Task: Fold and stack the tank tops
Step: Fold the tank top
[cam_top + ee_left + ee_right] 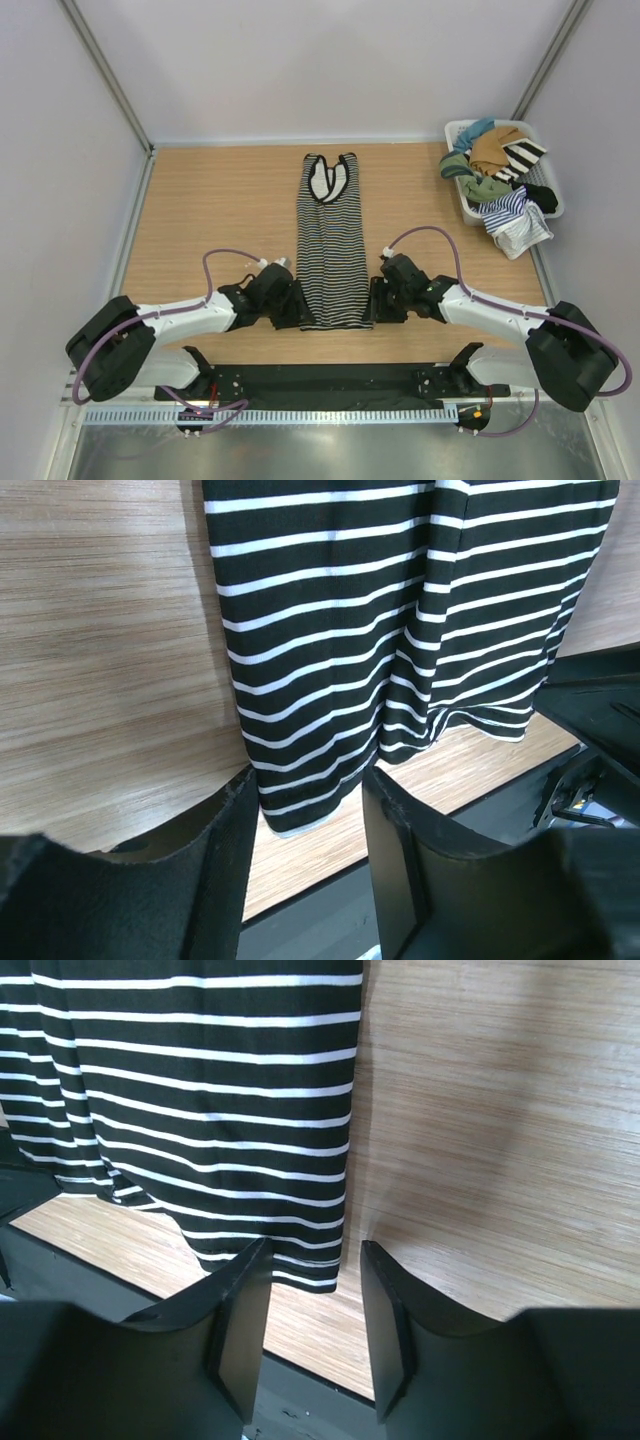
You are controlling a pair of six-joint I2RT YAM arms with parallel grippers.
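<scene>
One fine black-and-white striped tank top (332, 240), flat lengthwise at mid-worktop (220, 200), neckline far, hem near; left pincer (307, 780) and right pincer (315, 1250) both parted, each straddling a hem corner.

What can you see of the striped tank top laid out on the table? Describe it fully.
The tank top is soft knit, black with thin white stripes, with white at the neckline. It lies flat and lengthwise on the table, apparently folded narrow, straps far, hem near. The left end effector and right end effector straddle its hem corners, open.
</scene>
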